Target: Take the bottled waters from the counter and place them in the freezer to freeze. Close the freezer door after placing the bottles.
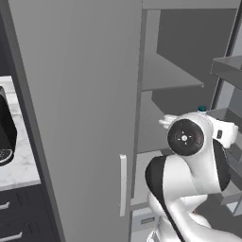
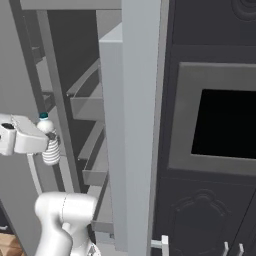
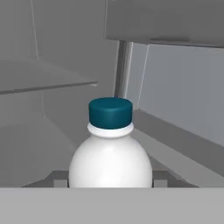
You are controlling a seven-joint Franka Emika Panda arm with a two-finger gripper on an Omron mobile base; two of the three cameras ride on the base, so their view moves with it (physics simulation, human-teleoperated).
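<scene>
Gripping the water bottle at its body, the gripper is closed on it, jaws either side of the upper half. Bottle is upright, dark teal cap on top, pale ribbed body showing below the hand in right base view. In left base view just the teal cap peeks above the wrist.

Bottle is held in front of the open freezer compartment, in the air, not resting on anything I can see. In hand view a grey shelf runs to the left and behind it, w/ another ledge lower down on the right. Can't tell how near the bottle base is to any shelf.

Freezer door stands open on the arm's right in right base view, w/ door bins stacked between the bottle and the centre divider. Left base view: the plain grey fridge door is shut, pale vertical handle near its right edge; interior shelves to its right.

Further out: marble tabletop at far left w/ a dark appliance on it, dark drawers under. Right base view has the dark built-in oven w/ its black window at right.
</scene>
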